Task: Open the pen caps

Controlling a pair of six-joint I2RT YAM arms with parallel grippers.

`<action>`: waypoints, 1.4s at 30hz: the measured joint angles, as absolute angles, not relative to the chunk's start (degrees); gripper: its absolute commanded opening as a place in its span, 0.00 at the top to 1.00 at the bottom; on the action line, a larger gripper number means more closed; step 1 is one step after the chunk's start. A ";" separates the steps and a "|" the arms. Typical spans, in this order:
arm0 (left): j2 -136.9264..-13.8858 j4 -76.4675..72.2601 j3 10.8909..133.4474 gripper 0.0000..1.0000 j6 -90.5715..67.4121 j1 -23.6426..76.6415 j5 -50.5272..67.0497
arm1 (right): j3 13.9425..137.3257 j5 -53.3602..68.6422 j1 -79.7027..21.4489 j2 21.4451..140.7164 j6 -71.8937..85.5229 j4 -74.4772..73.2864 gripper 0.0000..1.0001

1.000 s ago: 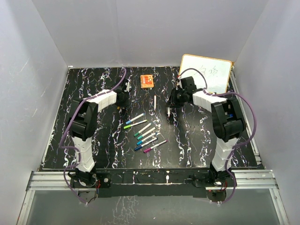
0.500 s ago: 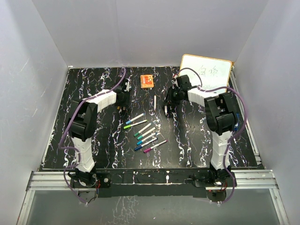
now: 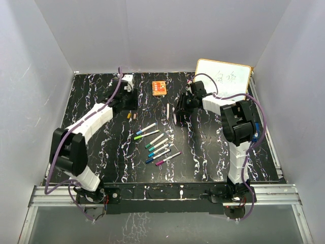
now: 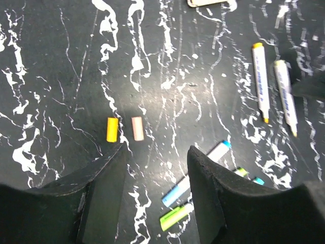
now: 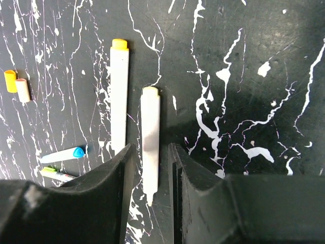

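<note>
Two pen caps [image 3: 130, 116] lie side by side on the black marbled desk [image 3: 213, 152]. One is a yellow cap [image 4: 112, 129] and the other a pale pink cap [image 4: 137, 128]. They nearly touch, just ahead of the left end effector [image 4: 157, 168], whose fingers [image 4: 104, 178] are spread with nothing between them. From overhead those caps are mere specks; the left wrist camera is what gives their colours.

The right wrist camera shows what the overhead view blurs: two uncapped pens [image 5: 119, 96] lying parallel, each with a yellow end. The nearer barrel runs into the narrow gap of the right end effector [image 5: 152, 173]. Its jaws are slightly parted, with dark desk showing on either side of the barrel.

Only the overhead view takes in the whole row of capped pens [image 3: 156, 144] nearer the arm bases. It also shows the orange block [image 3: 159, 87] at the far side and the whiteboard [image 3: 223, 79] at the far right corner.
</note>
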State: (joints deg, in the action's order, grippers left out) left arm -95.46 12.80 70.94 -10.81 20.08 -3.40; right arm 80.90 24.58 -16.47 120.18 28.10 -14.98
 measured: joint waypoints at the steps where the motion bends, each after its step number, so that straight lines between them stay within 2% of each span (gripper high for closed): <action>1: -93.89 12.03 69.87 0.51 -11.05 20.12 -2.46 | 80.90 24.58 -16.49 120.16 28.21 -14.79 0.67; 9: -89.86 9.04 61.98 0.50 -11.99 23.51 1.15 | 80.64 24.45 -16.49 120.07 28.86 -13.54 0.66; 13: -91.53 9.02 60.86 0.50 -11.33 27.57 0.43 | 78.13 24.10 -16.49 118.15 29.02 -11.73 0.59; 17: -93.73 8.97 60.86 0.50 -10.28 30.87 -1.56 | 74.04 23.70 -16.49 113.16 28.51 -9.54 0.49; 19: -94.96 8.95 60.75 0.50 -9.85 31.77 -2.39 | 72.14 23.42 -16.49 109.91 28.08 -8.21 0.48; 25: -96.29 8.27 59.29 0.50 -8.49 31.86 -4.38 | 67.92 22.72 -16.49 100.09 26.76 -3.84 0.47; 28: -96.36 7.68 58.70 0.51 -7.73 31.88 -5.04 | 66.19 22.70 -16.49 96.73 26.65 -2.22 0.41; 42: -99.68 5.82 56.71 0.55 -6.35 32.01 -5.85 | 62.63 23.83 -16.49 94.39 26.37 0.47 0.37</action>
